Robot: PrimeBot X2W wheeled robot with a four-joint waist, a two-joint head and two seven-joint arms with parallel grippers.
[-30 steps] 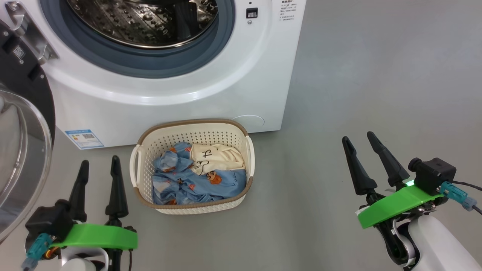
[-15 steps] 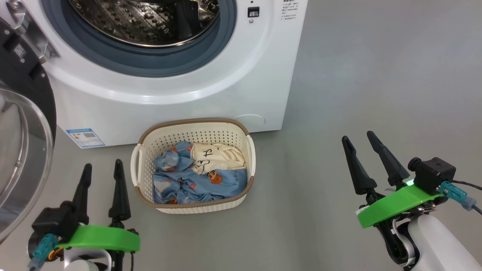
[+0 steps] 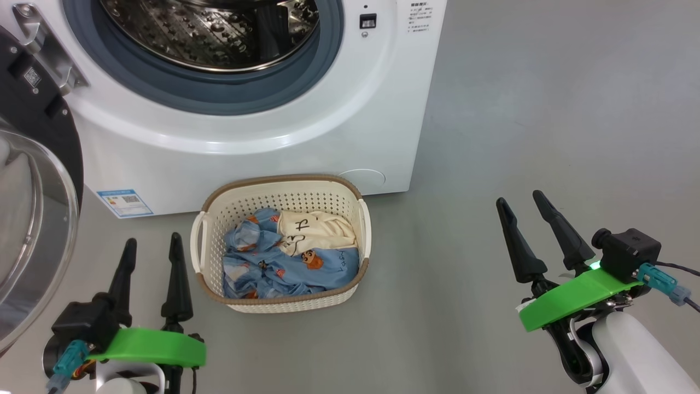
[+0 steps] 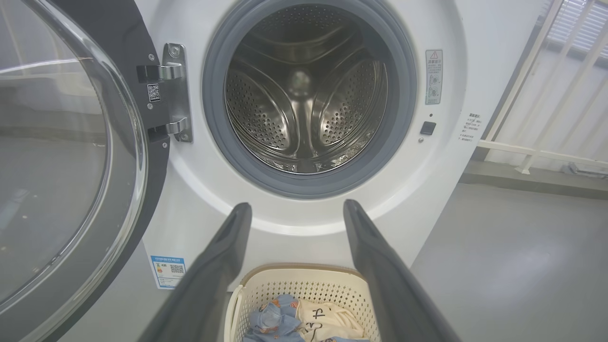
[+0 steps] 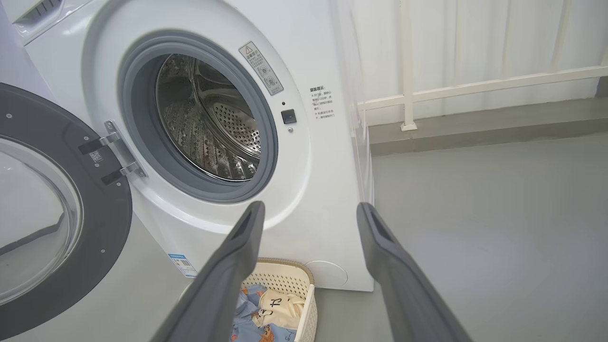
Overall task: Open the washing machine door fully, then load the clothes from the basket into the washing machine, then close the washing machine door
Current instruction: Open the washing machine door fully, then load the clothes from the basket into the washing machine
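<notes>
Both grippers are seen with fingers spread apart, nothing clamped. Left gripper [image 3: 152,239] is positioned low, just beside the left side of the small rectangular cream perforated plastic basket [image 3: 284,194] with brown woven-look rim. Right gripper [image 3: 519,198] is located well apart on the other side, over smooth grey floor [image 3: 519,109]. Light blue cartoon-print clothes [image 3: 273,268] and a cream garment [image 3: 314,232] with black line drawing are piled inside the basket. The basket is set on the floor just in front of the big white front-loading washing machine [image 3: 328,142]. Large round glossy black door [image 3: 54,126] with bulging clear glass is swung open at the machine's left. Perforated steel drum [image 3: 213,33] is exposed behind the grey rubber ring [image 3: 219,98].
</notes>
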